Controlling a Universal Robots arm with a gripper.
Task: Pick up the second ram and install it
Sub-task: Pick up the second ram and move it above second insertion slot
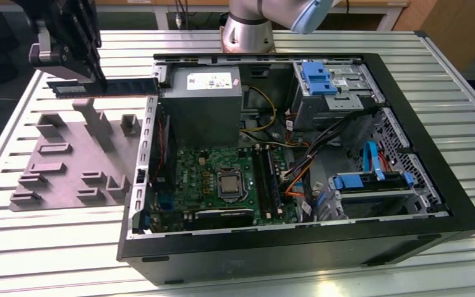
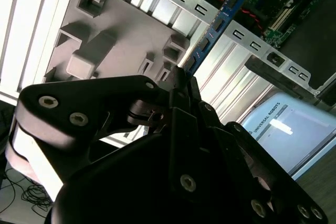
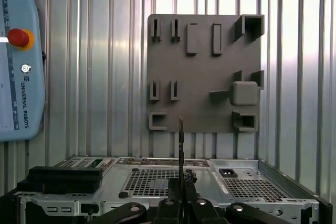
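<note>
Nearest the wrist, your gripper is closed down narrow near the middle of the second ram, so both ends of the stick jut out past the fingertips unsupported. In the exterior view you can see it held level in the air, above the grey fixture plate and just outside the side wall of the open computer case.

With a hold near the middle, I judge the carry wants slow, even travel. Have the stick square to the jaws, and give it enough height to pass the case's metal rim without clipping it. The memory slots sit deep inside on the motherboard, with a tangle of cables just beside them. A snag there is the likeliest trouble, so mind that side.

Plate and case both rest on a table of ribbed aluminium slats. A teach pendant lies on those slats near the case. Beyond the table's far edge stands pale wooden furniture.
</note>
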